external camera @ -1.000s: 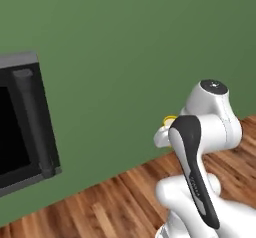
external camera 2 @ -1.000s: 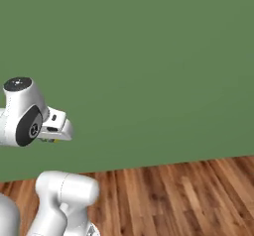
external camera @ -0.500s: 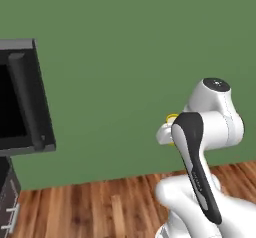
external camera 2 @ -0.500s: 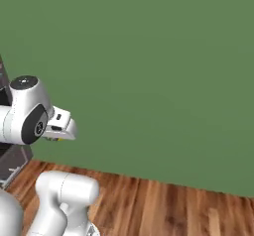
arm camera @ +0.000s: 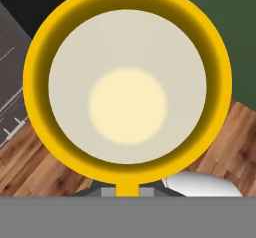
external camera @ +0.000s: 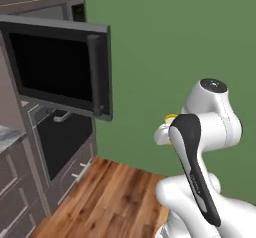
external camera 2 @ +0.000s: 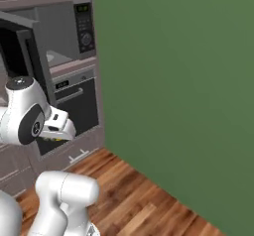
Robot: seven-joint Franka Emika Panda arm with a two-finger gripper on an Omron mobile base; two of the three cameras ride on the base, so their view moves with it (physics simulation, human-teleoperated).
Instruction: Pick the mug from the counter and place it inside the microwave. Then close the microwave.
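green wall behind, the gripper (external camera 2: pixel 58 137) is clamped on the mug (arm camera: pixel 127 84) right of the microwave (external camera: pixel 60 64), whose open door (external camera: pixel 62 68) juts outward and may strike the carried mug on approach.

The microwave (external camera 2: pixel 59 31) stands open above the oven (external camera 2: pixel 74 111), beside a green wall (external camera 2: pixel 183 91).

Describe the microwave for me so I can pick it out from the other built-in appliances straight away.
Look at the mauve-brown cabinet column where the green wall ends. The microwave is the upper grey box, its dark glass door swung open toward the room. Unlike the oven below, which has a horizontal handle, it has a side panel with a green display, keypad and dial.
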